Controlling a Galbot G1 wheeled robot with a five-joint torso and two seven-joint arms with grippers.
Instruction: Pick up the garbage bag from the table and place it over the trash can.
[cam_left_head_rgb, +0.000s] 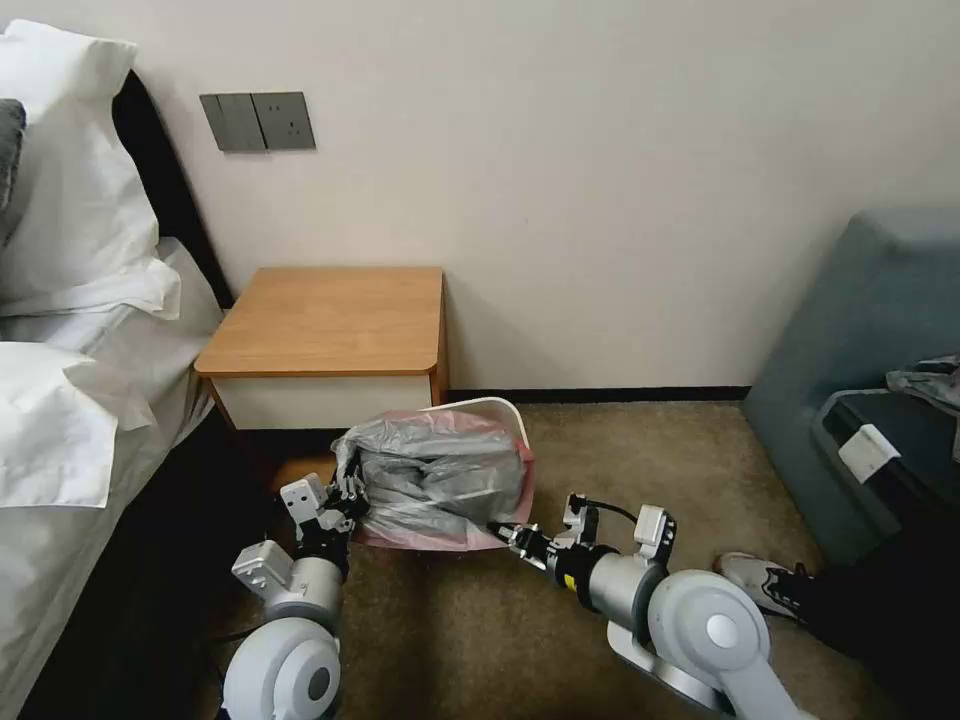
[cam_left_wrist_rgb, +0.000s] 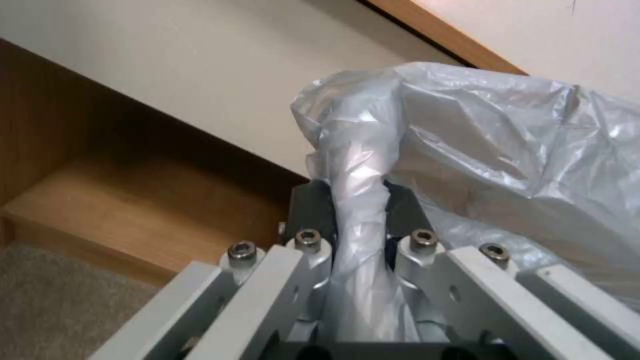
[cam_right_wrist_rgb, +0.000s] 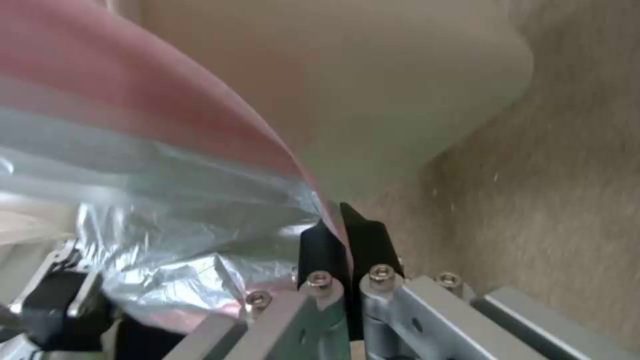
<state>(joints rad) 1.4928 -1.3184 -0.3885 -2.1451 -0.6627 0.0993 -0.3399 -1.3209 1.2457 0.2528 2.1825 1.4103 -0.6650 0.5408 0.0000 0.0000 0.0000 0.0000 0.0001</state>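
The grey crinkly garbage bag (cam_left_head_rgb: 440, 478) with its pink-red rim is stretched across the mouth of the cream trash can (cam_left_head_rgb: 500, 408), which stands on the carpet in front of the table (cam_left_head_rgb: 330, 320). My left gripper (cam_left_head_rgb: 350, 497) is shut on the bag's left edge; the left wrist view shows a bunched strip of the garbage bag (cam_left_wrist_rgb: 360, 200) pinched between the dark fingers (cam_left_wrist_rgb: 310, 210). At the near right corner my right gripper (cam_left_head_rgb: 503, 532) is shut on the pink rim, the film (cam_right_wrist_rgb: 200, 135) caught between its black fingertips (cam_right_wrist_rgb: 320, 250) beside the trash can wall (cam_right_wrist_rgb: 373, 95).
A bed with white pillows (cam_left_head_rgb: 70, 200) runs along the left. A grey-blue armchair (cam_left_head_rgb: 870, 330) and a dark case (cam_left_head_rgb: 900, 450) stand at the right. A person's shoe (cam_left_head_rgb: 760, 578) rests on the carpet near my right arm. Open carpet (cam_left_head_rgb: 620, 450) lies right of the bin.
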